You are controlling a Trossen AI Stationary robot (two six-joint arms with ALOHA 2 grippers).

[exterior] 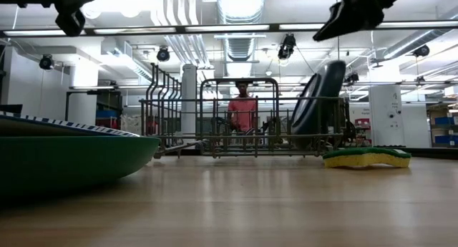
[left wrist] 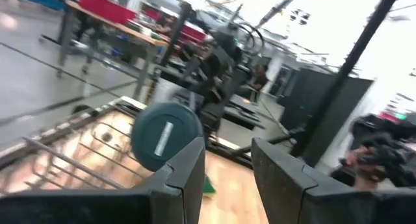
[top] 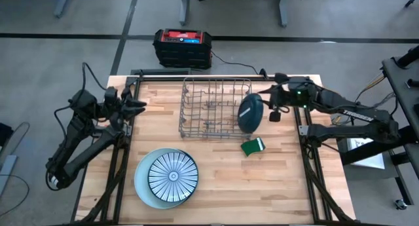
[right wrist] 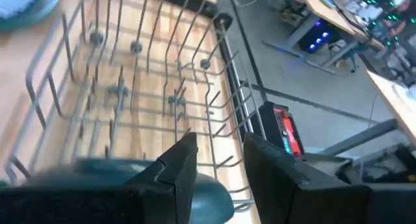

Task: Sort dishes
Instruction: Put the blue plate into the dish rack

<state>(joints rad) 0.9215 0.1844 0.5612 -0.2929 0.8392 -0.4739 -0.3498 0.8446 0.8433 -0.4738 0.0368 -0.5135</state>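
Note:
A dark teal plate stands on edge at the right end of the grey wire rack. It tilts, with its lower rim among the wires. My right gripper hovers open just above and to the right of it, with nothing between its fingers. A stack of plates, pale blue with a striped one on top, lies flat near the table's front left. My left gripper hangs open above the far left corner.
A green, white-edged sponge lies in front of the rack's right end. A black and red box sits on the floor past the far edge. A person stands beyond the table. Bare wood spreads along the front right.

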